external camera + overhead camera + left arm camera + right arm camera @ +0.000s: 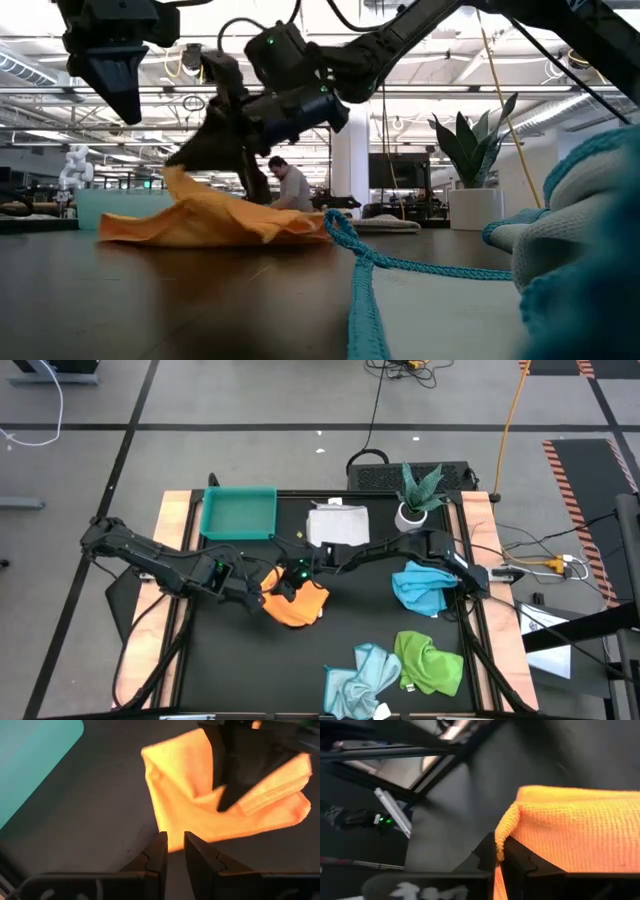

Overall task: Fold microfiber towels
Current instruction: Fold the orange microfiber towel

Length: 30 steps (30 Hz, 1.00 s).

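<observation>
Black matte surface (250,660) fills my view, with the soft yellow-orange microfiber towel (296,606) crumpled near its middle. My right gripper (500,851) has its jaws pinched on a raised edge of that towel. My left gripper (175,847) hovers just beside it, jaws narrow, holding nothing.
</observation>
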Each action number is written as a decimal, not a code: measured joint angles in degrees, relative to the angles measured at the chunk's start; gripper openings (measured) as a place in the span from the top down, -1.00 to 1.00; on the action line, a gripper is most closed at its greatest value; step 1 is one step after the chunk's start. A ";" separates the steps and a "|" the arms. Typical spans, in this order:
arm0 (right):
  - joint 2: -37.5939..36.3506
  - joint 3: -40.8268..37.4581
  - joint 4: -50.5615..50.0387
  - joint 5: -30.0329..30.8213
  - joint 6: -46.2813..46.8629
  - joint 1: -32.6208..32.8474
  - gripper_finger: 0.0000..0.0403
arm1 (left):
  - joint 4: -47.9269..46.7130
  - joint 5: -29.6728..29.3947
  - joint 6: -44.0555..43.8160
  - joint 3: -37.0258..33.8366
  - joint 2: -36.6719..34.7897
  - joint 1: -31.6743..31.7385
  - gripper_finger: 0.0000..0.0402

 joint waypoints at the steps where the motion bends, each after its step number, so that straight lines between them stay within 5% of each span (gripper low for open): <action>1: -0.01 0.00 0.37 -0.06 -0.96 0.04 0.87 | 0.00 0.00 -0.02 0.00 0.01 0.02 0.67; 14: -0.58 0.00 5.94 -1.72 -0.47 -0.33 -0.02 | 0.00 1.27 2.15 0.00 -0.01 0.02 0.67; 22: -10.16 0.00 -6.93 -8.99 -7.58 -0.24 -0.01 | 4.80 1.29 18.97 -8.39 -0.05 0.20 0.67; 30: -19.33 -0.02 -24.94 -4.00 -15.95 1.00 0.05 | 31.46 21.98 5.17 -20.24 0.01 8.11 0.67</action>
